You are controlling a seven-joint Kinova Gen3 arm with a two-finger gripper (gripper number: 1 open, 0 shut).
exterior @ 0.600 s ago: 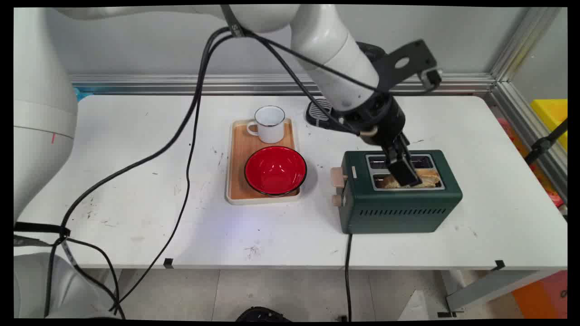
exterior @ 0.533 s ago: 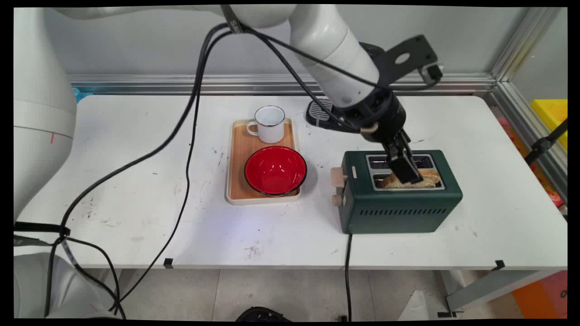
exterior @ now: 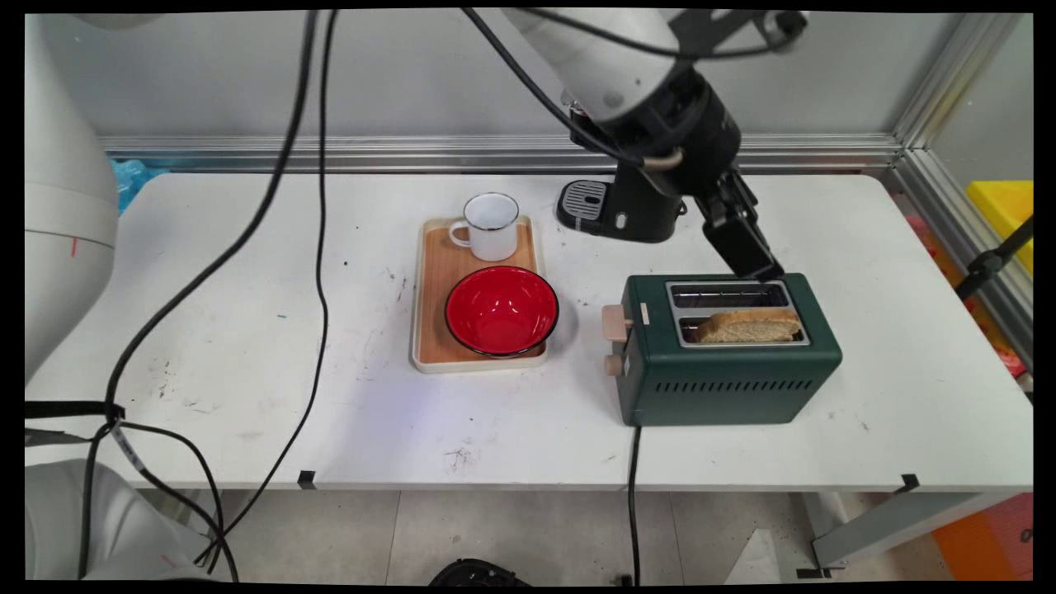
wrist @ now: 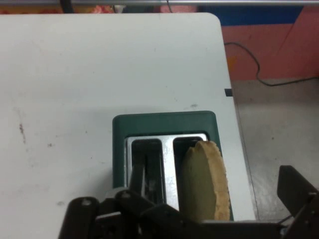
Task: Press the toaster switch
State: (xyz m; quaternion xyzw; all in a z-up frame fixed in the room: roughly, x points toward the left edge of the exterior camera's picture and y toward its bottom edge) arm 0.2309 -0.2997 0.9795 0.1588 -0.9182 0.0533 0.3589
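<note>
Nearest the camera, the white counter [exterior: 247,363] carries a black cord [exterior: 633,458] that drops from the front of the green toaster [exterior: 726,379] over the near edge. The toaster stands right of centre with two slots on top. A slice of bread [exterior: 749,326] stands upright in the nearer slot, its upper part sticking out; the farther slot looks empty. Two beige knobs [exterior: 613,330] sit on the toaster's left end.

Left of it lies a wooden tray [exterior: 436,272] holding a red bowl [exterior: 502,311] at its near end and a white enamel mug [exterior: 492,226] behind it.

The pincer [exterior: 755,266] hangs just above the toaster's far right edge, clear of the bread. In the hand view its two fingers stand wide apart at the bottom corners, holding nothing, with the bread between and beyond them; the right finger [wrist: 295,191] is partly cut off by the picture's edge.

Farther back, a black appliance with a grille [exterior: 615,206] is partly hidden by the arm.
</note>
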